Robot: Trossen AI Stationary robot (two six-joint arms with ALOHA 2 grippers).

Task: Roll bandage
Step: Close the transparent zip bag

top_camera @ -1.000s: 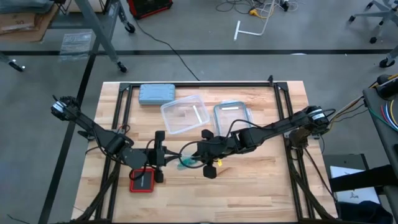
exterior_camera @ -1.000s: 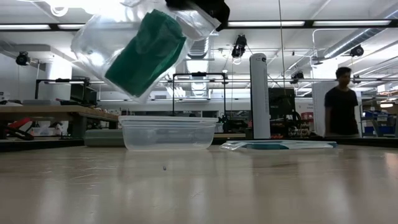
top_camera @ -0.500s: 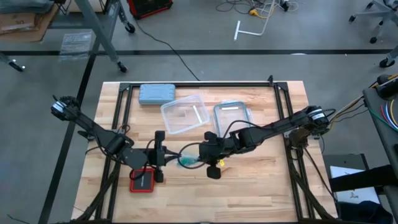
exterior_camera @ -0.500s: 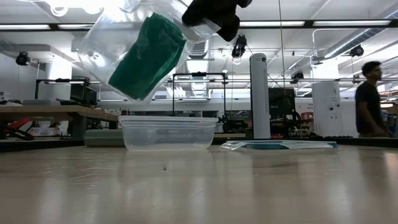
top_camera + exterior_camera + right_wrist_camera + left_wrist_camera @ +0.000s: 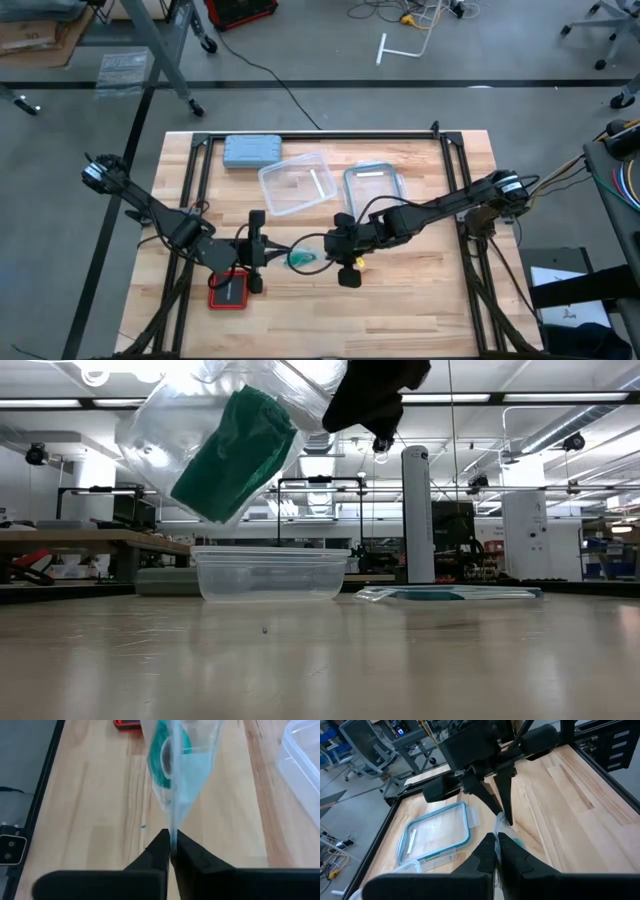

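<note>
On your wooden table (image 5: 420, 290) sit a clear tub (image 5: 296, 183), its teal-rimmed lid (image 5: 372, 188) and a grey-blue case (image 5: 252, 151). Both grippers, left (image 5: 262, 252) and right (image 5: 338, 245), pinch a clear bag (image 5: 190, 430) mid-air holding the rolled teal-green bandage (image 5: 232, 455).

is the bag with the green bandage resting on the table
No, in the low view the clear bag holding the bandage hangs well above the table, higher than the clear container.
</note>
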